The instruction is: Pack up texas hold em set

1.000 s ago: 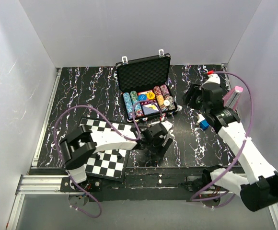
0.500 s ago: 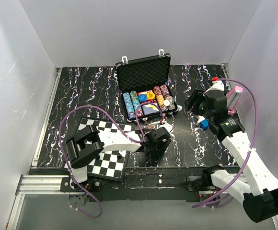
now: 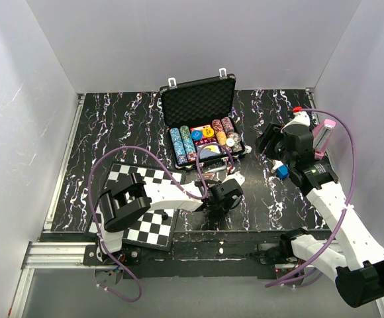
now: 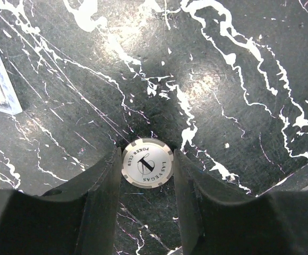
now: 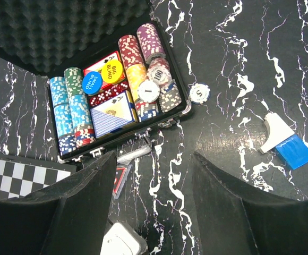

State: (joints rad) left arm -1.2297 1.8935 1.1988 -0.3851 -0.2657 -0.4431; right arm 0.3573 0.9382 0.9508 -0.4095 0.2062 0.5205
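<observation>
The black ribbed briefcase (image 3: 204, 136) stands open at the back, its foam lid (image 3: 198, 99) up. It holds chip rows (image 5: 71, 114), a blue card deck (image 5: 111, 114), red dice (image 5: 106, 98) and round buttons (image 5: 111, 70). My left gripper (image 3: 220, 201) is low on the table in front of the case. In the left wrist view (image 4: 146, 159) it is shut on a white "Poker Club Las Vegas" chip (image 4: 146, 164) that lies flat on the table. My right gripper (image 3: 271, 142) hovers open and empty to the right of the case (image 5: 154, 159).
A second loose white chip (image 5: 199, 93) lies right of the case. A red-edged card box (image 5: 121, 179) lies in front of it. A blue-and-white object (image 5: 284, 143) lies at the right. The chessboard (image 3: 149, 222) is near left, the pink metronome (image 3: 324, 136) far right.
My left gripper has moved down a little, low over the table. My right arm swung slightly right and nearer a second ago, then held still.
</observation>
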